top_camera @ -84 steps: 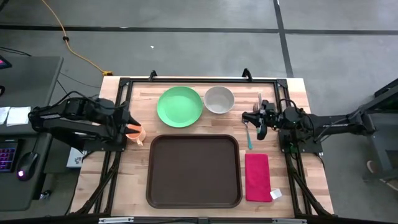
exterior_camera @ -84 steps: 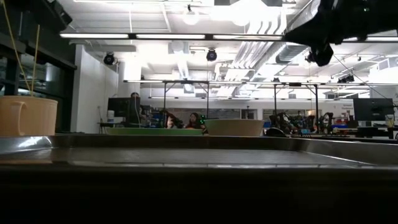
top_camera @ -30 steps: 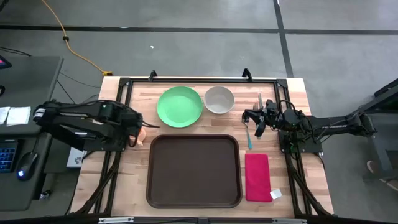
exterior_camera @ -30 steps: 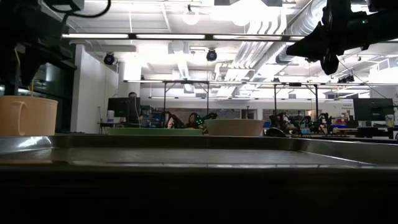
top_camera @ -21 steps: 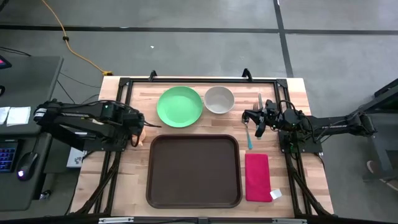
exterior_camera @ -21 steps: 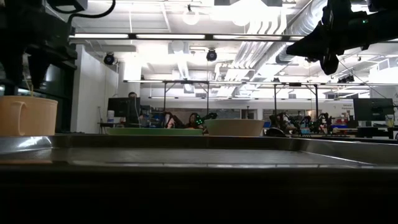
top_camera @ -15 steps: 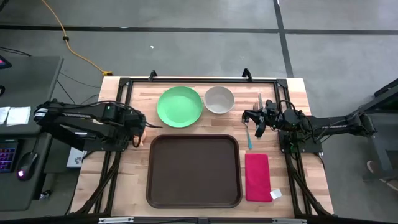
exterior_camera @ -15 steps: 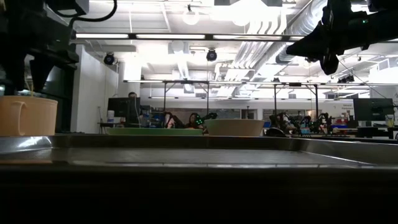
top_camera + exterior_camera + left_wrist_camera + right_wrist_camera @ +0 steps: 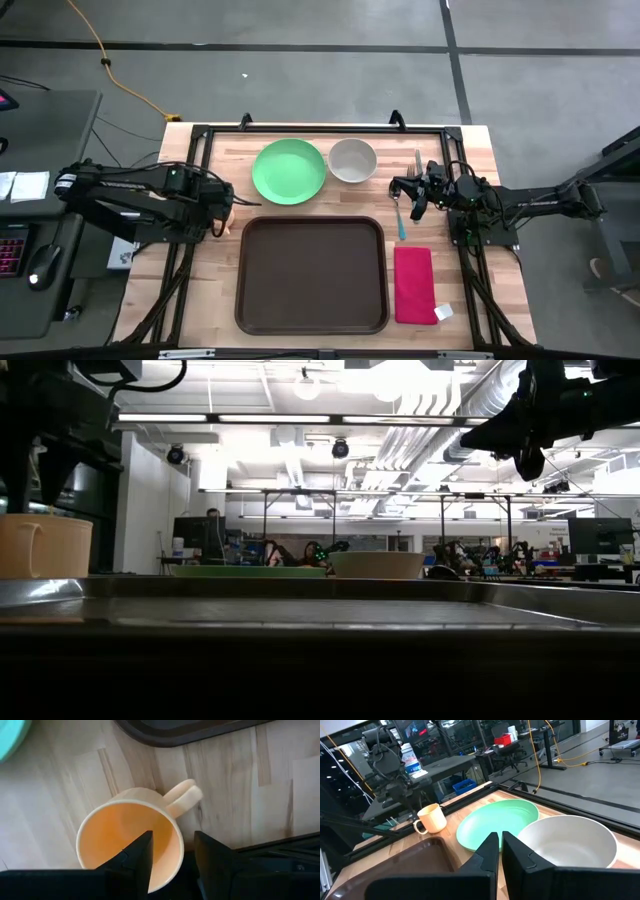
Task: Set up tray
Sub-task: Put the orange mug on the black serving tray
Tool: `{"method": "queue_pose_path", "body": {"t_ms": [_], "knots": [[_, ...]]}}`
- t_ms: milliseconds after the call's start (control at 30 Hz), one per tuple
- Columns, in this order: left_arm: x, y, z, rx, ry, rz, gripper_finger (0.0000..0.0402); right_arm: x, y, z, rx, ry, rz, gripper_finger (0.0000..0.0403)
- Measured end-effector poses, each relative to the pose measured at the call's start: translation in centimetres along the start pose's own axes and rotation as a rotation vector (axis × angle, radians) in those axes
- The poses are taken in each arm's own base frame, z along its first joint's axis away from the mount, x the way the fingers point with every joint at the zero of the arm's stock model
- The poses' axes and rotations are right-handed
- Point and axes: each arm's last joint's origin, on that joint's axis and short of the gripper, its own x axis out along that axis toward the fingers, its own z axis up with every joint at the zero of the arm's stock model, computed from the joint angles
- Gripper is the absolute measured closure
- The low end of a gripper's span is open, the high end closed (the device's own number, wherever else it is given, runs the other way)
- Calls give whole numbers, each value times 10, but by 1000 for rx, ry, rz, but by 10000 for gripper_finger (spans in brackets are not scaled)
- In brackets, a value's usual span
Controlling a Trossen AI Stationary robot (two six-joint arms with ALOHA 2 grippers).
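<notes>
The dark brown tray lies empty on the worktop, so setup has barely begun. Left gripper, jaws spread, straddles the orange mug's rim; right gripper, jaws pressed together, hovers by the white bowl

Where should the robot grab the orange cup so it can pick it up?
Probably the rim wall, from straight above. The cup stands upright with its mouth open, and the left gripper already hangs over it, fingers open, one inside the rim and one outside. The handle sticks out sideways toward the tray, looking thin and harder to pinch.
</notes>
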Motion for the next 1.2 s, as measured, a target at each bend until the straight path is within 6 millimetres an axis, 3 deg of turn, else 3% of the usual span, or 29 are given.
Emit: {"method": "queue_pose_path", "body": {"t_ms": [1200], "knots": [[2,-1,4,-71,9,-56,227,0,1,0,2,17,44,402]]}}
